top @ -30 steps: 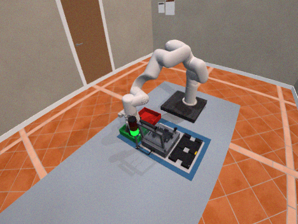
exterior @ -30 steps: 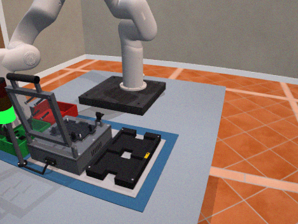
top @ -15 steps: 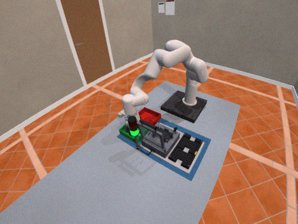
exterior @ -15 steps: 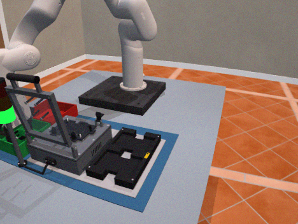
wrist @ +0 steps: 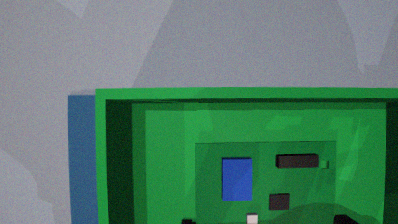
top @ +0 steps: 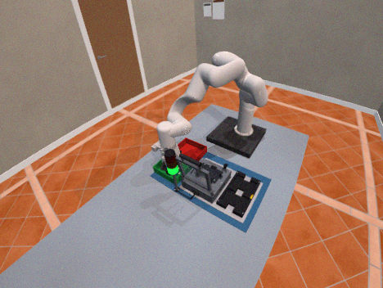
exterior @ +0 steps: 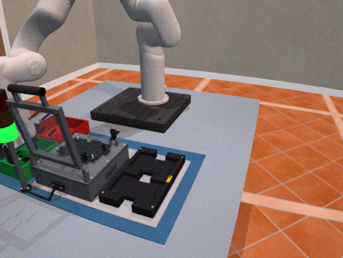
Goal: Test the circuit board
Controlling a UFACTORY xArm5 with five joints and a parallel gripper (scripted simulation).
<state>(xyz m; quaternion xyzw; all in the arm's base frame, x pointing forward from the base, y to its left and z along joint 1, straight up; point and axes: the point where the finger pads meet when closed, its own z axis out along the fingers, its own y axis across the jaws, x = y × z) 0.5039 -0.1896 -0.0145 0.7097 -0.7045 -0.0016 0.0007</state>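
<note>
The circuit board, component side up with a blue part and a white connector showing, is in my gripper. The black fingertips are at its two sides. The board is over the floor of the green bin, inside the outline of its walls; its exact height against the rim is unclear. The signal light glows green. The tester has no board in it. Its lid stands open, and the hook stands at the opposite side.
The red bin stands beside the green bin, toward the arm's base. The black tray lies empty on the other side of the tester. The light's post and the raised lid stand close to the gripper. A cable runs from post to tester.
</note>
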